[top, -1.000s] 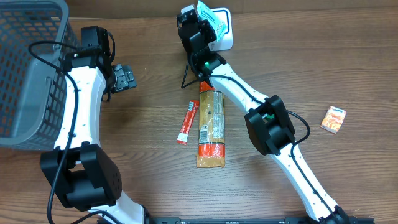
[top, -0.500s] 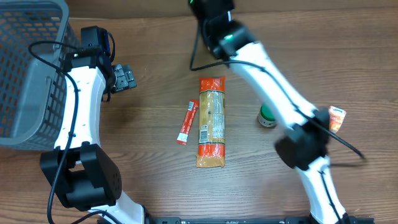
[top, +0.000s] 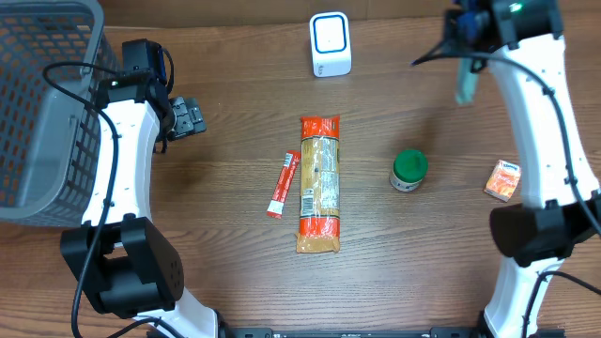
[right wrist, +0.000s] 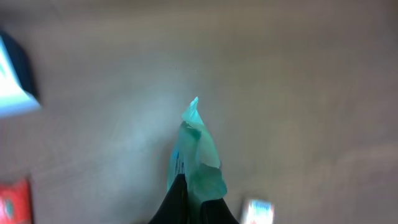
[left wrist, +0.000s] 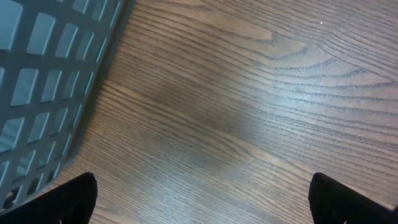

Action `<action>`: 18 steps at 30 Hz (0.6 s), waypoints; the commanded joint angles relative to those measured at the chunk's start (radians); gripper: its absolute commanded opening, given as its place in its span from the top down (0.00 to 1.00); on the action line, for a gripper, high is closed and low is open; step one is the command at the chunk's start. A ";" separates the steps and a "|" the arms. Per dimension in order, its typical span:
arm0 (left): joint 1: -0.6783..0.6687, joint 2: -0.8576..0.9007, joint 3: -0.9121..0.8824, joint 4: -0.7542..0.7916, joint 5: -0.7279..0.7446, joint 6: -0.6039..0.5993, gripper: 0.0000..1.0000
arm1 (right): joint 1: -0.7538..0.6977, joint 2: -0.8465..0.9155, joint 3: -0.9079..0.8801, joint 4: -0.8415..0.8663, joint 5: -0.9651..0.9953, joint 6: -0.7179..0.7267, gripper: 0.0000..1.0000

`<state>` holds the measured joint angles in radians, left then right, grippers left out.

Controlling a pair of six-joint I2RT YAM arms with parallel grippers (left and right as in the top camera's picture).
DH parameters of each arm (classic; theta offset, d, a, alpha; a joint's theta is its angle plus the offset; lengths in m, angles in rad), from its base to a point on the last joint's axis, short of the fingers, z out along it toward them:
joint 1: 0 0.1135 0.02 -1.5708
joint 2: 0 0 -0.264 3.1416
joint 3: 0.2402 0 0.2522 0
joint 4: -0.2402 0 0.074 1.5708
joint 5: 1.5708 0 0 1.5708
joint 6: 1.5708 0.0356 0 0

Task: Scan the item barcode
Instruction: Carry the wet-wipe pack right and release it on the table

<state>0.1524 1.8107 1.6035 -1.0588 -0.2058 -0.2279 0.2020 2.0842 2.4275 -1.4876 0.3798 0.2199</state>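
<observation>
A teal packet (top: 464, 80) hangs at the table's far right, with my right gripper (top: 469, 33) shut on its upper end. In the right wrist view the packet (right wrist: 196, 152) sticks out from between the closed fingers of that gripper (right wrist: 196, 205), and the picture is blurred. No barcode shows on it. The white scanner (top: 331, 44) with a blue face stands at the back middle, well left of the packet. Beside the basket, my left gripper (top: 188, 117) is open over bare wood, and its wrist view shows the gripper (left wrist: 202, 202) empty.
A grey mesh basket (top: 38, 103) fills the far left. A long orange packet (top: 318, 183) and a red sachet (top: 283, 184) lie mid-table. A green-capped jar (top: 408, 171) and a small orange box (top: 504, 179) sit to the right.
My right arm has swung from the scanner at the back middle over to the far right, carrying the teal packet. The green-capped jar has come into view. The left arm has not moved.
</observation>
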 commanded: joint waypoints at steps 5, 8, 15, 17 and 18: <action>0.002 -0.008 0.018 0.000 0.005 0.011 0.00 | -0.162 0.002 -0.252 -0.138 -0.198 0.042 0.96; 0.002 -0.008 0.018 0.000 0.005 0.011 0.00 | -0.205 0.002 -0.394 -0.096 -0.187 0.042 0.96; 0.002 -0.008 0.018 0.000 0.005 0.011 0.00 | -0.280 0.002 -0.624 0.014 -0.153 0.042 0.43; 0.002 -0.008 0.018 0.000 0.005 0.011 0.00 | -0.296 0.002 -0.650 0.021 -0.152 0.042 0.28; 0.002 -0.008 0.018 0.000 0.005 0.011 0.00 | -0.302 0.002 -0.652 0.021 -0.153 0.042 0.27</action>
<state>0.1524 1.8107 1.6035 -1.0584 -0.2058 -0.2283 -0.0769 2.0975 1.7916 -1.4742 0.2169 0.2577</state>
